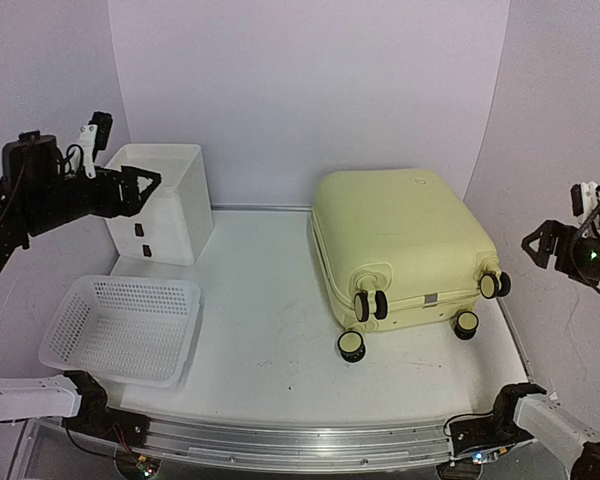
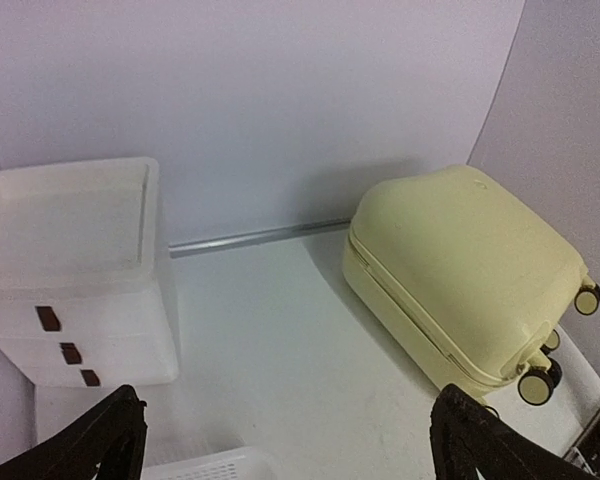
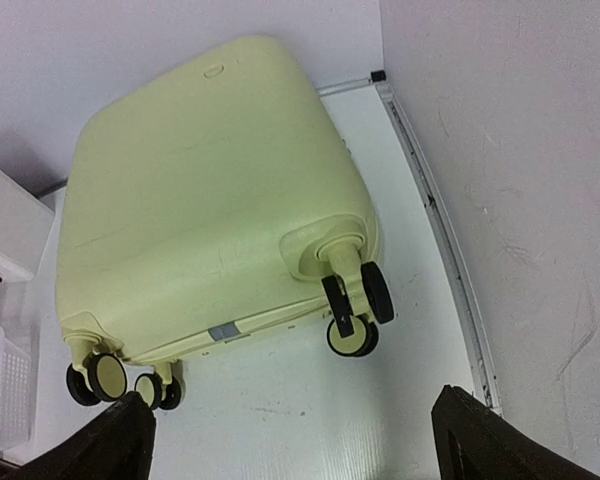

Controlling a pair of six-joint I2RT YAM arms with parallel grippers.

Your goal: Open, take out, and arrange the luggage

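Both pincers hang spread and empty, the left pincer [image 2: 285,428] and right pincer [image 3: 290,428] clear of the luggage [image 1: 405,240], which lies closed on the tabletop's [image 1: 270,340] right side, wheels toward the arms.

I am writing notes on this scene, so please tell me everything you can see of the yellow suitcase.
The suitcase is pale yellow, a smooth hard shell with rounded corners. It lies flat and shut on the white table, right of the middle. Its black-and-yellow double wheels point toward the near edge. A seam runs around its side. Only the table touches it.
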